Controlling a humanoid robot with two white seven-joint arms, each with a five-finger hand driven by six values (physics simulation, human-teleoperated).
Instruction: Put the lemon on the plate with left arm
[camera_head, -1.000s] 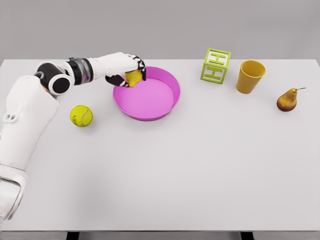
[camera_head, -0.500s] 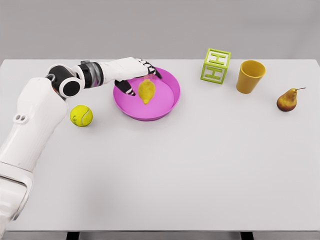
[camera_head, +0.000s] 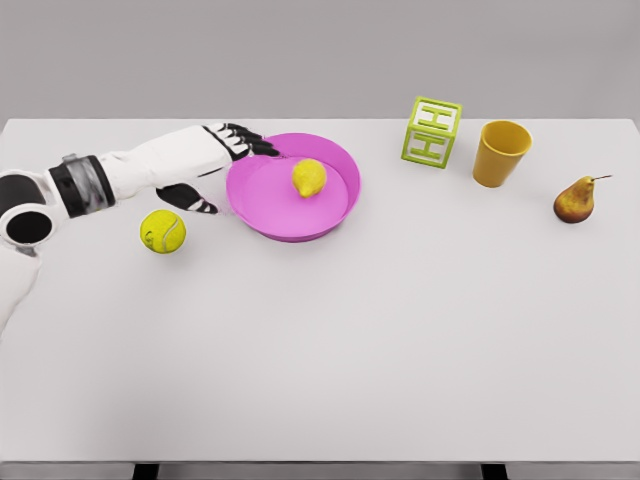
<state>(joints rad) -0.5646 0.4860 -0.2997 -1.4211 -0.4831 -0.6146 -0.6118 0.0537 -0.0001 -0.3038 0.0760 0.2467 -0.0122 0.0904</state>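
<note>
- We take the plate (camera_head: 345, 200), a pink shallow dish with a raised rim, as our landmark on the white table (camera_head: 400, 330).
- The lemon (camera_head: 309, 177) lies inside the plate, on its floor toward the far side, and nothing touches it. We judge the placing as good as done: the raised rim should keep the fruit from rolling out.
- The left hand (camera_head: 205, 165) sits just left of the plate, outside its rim. Its fingers (camera_head: 245, 140) are spread and hold nothing; the dark fingertips reach toward the plate's far-left rim, and the thumb points down at the table.
- We judge the hand's spread posture fits a release, with the palm clear of the fruit.
- The right arm does not appear in the head view.
- A tennis ball (camera_head: 162, 231) rests on the table left of the plate, near the hand but apart from it.
- A green letter block (camera_head: 431, 131) stands right of the plate, toward the far edge.
- A yellow cup (camera_head: 500, 153) stands upright further right; we see nothing in it from this angle.
- A pear (camera_head: 575, 200) lies furthest right of the plate, well apart.
- The plate holds the lemon alone.
</note>
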